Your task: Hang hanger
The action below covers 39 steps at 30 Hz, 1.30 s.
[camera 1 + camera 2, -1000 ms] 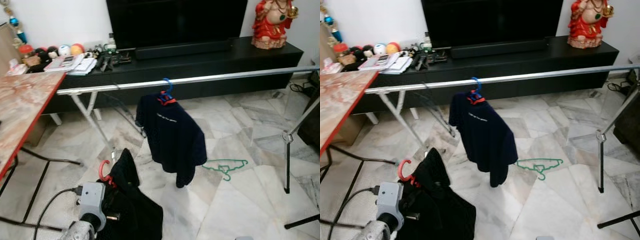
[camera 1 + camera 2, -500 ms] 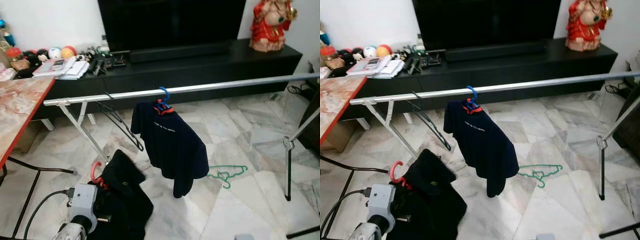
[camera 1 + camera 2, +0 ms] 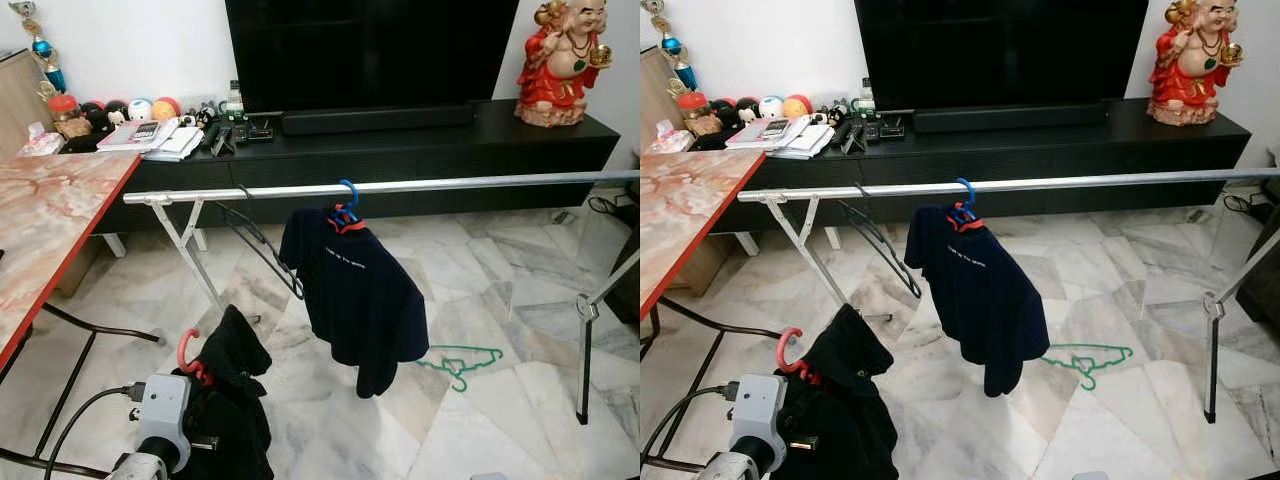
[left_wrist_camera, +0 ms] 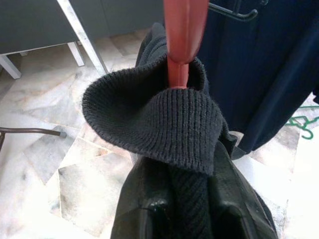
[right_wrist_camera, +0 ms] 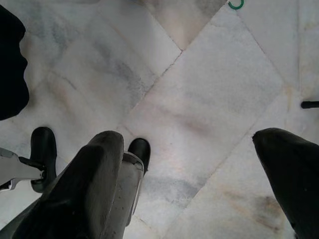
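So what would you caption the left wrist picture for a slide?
Left gripper shut on a black knit garment on a red hanger, near the navy shirt.

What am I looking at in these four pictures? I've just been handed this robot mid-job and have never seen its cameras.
The two wide pictures come from the head camera, looking forward and down. The close-ups are wrist cameras looking along each gripper's fingers. The left gripper is shut on a black garment on a red hanger, low in front of the robot. Ahead stands a silver rail with a navy shirt hanging from it on a blue hanger. A green hanger lies on the marble floor. The right gripper hangs open above the floor.
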### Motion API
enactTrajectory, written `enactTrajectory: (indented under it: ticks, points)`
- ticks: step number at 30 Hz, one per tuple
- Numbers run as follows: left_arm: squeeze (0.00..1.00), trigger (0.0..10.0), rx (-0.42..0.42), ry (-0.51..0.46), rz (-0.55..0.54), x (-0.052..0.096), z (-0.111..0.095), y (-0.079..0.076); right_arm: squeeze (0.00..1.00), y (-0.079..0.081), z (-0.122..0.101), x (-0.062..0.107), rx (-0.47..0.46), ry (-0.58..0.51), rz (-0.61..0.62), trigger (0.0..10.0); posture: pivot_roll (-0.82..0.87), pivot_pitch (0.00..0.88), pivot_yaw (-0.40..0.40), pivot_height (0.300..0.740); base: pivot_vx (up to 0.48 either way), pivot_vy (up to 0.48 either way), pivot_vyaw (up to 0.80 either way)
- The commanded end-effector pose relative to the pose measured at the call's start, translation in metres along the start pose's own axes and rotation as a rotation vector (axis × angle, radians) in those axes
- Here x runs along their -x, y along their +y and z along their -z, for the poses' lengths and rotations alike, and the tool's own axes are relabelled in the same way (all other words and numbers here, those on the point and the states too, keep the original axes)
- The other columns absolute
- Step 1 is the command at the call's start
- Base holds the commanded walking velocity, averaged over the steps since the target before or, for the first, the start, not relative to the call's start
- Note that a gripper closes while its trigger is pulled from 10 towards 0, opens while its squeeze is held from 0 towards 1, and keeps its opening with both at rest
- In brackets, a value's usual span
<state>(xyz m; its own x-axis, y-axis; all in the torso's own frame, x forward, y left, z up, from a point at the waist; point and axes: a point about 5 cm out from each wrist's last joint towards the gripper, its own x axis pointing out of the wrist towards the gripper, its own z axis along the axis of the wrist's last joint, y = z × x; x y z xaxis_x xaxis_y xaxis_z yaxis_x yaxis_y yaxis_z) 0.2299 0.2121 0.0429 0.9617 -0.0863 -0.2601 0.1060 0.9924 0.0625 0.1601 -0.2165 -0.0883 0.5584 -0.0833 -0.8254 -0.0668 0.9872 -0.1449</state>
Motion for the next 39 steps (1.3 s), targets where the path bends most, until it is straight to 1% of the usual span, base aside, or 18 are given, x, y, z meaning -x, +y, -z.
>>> enactTrajectory:
  ticks: [1, 17, 39]
  points:
    - [0.00, 10.0, -0.016, -0.030, 0.005, 0.0001, -0.0041, 0.0011, 0.00, -0.0001, 0.0043, 0.0008, 0.016, 0.017, -0.006, 10.0, 0.02, 0.056, 0.033, 0.740, 0.000, -0.386, 0.00]
    - [0.00, 10.0, -0.008, -0.038, 0.023, -0.0007, -0.0043, -0.0016, 0.00, 0.0005, 0.0042, 0.0007, 0.035, 0.020, -0.009, 10.0, 0.01, 0.055, 0.033, 0.740, 0.000, -0.422, 0.00]
    - [0.00, 10.0, -0.001, -0.044, 0.032, -0.0006, -0.0048, -0.0039, 0.00, -0.0003, 0.0036, 0.0006, 0.038, 0.019, -0.002, 10.0, 0.01, 0.065, 0.032, 0.740, 0.000, -0.416, 0.00]
